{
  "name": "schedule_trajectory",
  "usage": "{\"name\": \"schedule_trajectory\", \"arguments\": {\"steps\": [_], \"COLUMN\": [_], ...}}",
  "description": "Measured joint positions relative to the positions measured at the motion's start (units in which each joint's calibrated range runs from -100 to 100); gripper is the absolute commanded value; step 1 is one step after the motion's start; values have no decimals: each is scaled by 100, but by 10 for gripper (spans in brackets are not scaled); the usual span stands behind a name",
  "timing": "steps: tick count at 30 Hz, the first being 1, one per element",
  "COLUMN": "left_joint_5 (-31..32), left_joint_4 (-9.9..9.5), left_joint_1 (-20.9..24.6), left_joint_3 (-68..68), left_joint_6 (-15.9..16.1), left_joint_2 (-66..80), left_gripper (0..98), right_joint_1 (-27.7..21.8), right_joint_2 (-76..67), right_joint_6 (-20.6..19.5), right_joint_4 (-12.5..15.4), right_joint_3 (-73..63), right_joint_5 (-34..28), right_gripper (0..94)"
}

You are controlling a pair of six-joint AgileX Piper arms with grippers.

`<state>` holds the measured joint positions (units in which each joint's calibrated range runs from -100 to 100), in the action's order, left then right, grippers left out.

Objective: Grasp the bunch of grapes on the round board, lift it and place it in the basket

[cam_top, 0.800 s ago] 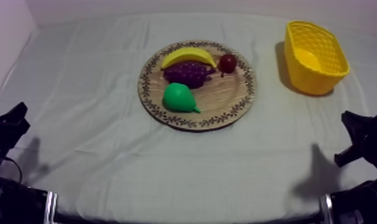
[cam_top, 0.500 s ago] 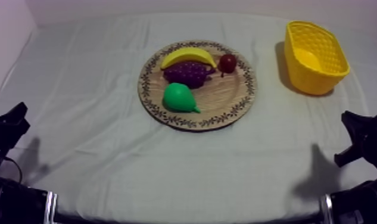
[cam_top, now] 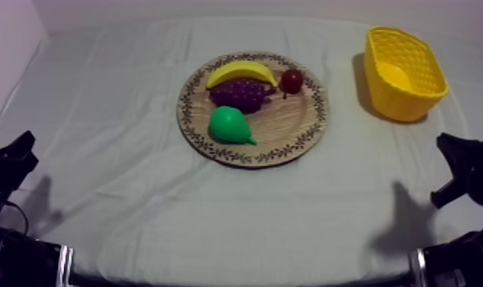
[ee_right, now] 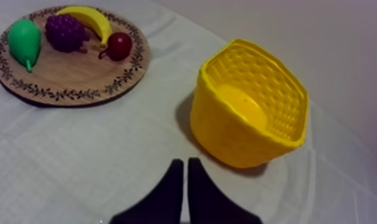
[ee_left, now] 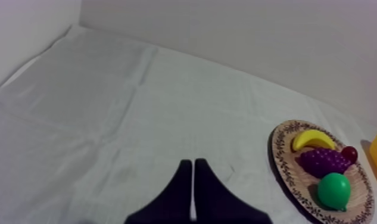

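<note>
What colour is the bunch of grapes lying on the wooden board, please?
Dark purple; the bunch of grapes shows best in the right wrist view.

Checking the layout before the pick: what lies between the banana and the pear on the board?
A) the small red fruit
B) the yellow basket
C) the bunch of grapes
C: on the wooden board, the bunch of grapes sits between the banana and the pear.

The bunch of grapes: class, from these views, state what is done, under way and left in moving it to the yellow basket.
Done: nothing; the bunch of grapes lies on the wooden board, not in the yellow basket. In hand: nothing; left gripper and right gripper are shut on nothing, far from the board. Left: reach, grasp, carry, release.
</note>
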<state>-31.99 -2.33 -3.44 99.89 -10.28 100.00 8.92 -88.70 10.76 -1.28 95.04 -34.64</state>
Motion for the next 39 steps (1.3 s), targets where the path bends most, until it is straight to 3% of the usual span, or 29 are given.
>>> {"name": "schedule_trajectory", "arguments": {"steps": [15, 24, 39], "left_joint_5": [0, 0, 0], "left_joint_4": [0, 0, 0], "left_joint_1": [0, 0, 0], "left_joint_3": [0, 0, 0], "left_joint_6": [0, 0, 0], "left_joint_2": [0, 0, 0], "left_gripper": [1, 1, 1], "right_joint_1": [260, 475, 893], "right_joint_2": [2722, 4130, 6102], "right_joint_6": [140, 297, 64], "right_joint_4": [128, 251, 128], "right_joint_3": [-2804, -4596, -7484], "right_joint_5": [-477, -1292, -2594], "right_gripper": [6, 6, 6]}}
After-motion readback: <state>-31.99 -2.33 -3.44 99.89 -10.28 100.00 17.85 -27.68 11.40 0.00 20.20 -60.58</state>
